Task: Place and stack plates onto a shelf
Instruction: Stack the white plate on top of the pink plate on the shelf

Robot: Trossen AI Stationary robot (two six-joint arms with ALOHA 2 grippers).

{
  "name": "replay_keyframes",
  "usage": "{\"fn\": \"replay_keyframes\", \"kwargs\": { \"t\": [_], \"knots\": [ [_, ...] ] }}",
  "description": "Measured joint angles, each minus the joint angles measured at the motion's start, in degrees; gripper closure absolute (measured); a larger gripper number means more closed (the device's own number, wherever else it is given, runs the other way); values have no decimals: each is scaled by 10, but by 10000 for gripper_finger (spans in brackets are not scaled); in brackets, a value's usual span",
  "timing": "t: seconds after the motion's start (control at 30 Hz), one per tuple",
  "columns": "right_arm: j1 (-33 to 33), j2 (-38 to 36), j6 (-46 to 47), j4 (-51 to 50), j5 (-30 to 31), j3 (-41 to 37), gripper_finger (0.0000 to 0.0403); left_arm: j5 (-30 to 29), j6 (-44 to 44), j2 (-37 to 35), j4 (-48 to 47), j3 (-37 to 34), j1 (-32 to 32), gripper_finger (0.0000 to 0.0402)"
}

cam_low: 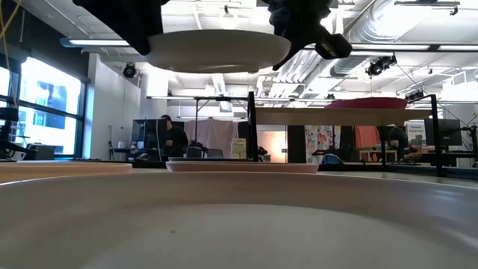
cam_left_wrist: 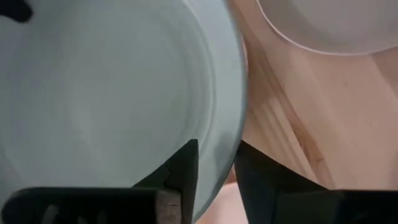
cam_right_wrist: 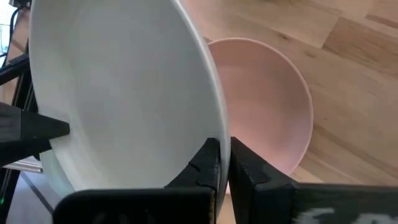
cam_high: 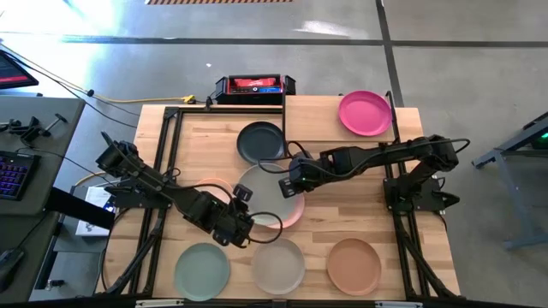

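Note:
A white-grey plate [cam_high: 265,190] hangs over the table's middle, above a pink plate [cam_high: 294,218] that lies flat on the wood. My right gripper [cam_right_wrist: 224,149] is shut on its rim on the side toward the table's right edge. My left gripper [cam_left_wrist: 216,158] is open at the opposite, near-left part of the rim [cam_left_wrist: 219,163], one finger [cam_left_wrist: 186,165] over the plate's inside and the other [cam_left_wrist: 252,171] outside it. The shelf [cam_high: 312,109] stands at the far right and bears a magenta plate [cam_high: 365,112]. My right gripper pinches the white-grey plate's rim [cam_right_wrist: 221,127] between its two fingers, one on the inner face and one on the outer. The fingers slant down from the table's right side. The plate is lifted clear, about level in the low view [cam_low: 216,46]. Whether my left gripper touches the rim, I cannot tell.
A charcoal plate [cam_high: 261,141] lies beyond the grippers. Along the near edge lie a sage green plate [cam_high: 202,270], a beige-grey plate [cam_high: 278,266] and a tan brown plate [cam_high: 354,266]. A black-and-red box [cam_high: 254,85] stands at the far edge.

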Motion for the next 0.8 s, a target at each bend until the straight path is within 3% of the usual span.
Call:
{"fn": "replay_keyframes", "kwargs": {
  "t": [0.43,0.8],
  "knots": [
    [-26,-22,-50,-83,-15,0,403,-28,-39,-3,-51,62,4,290],
    [-111,-119,-142,-153,-23,0,403,-101,-39,-3,-60,103,27,290]
  ]
}}
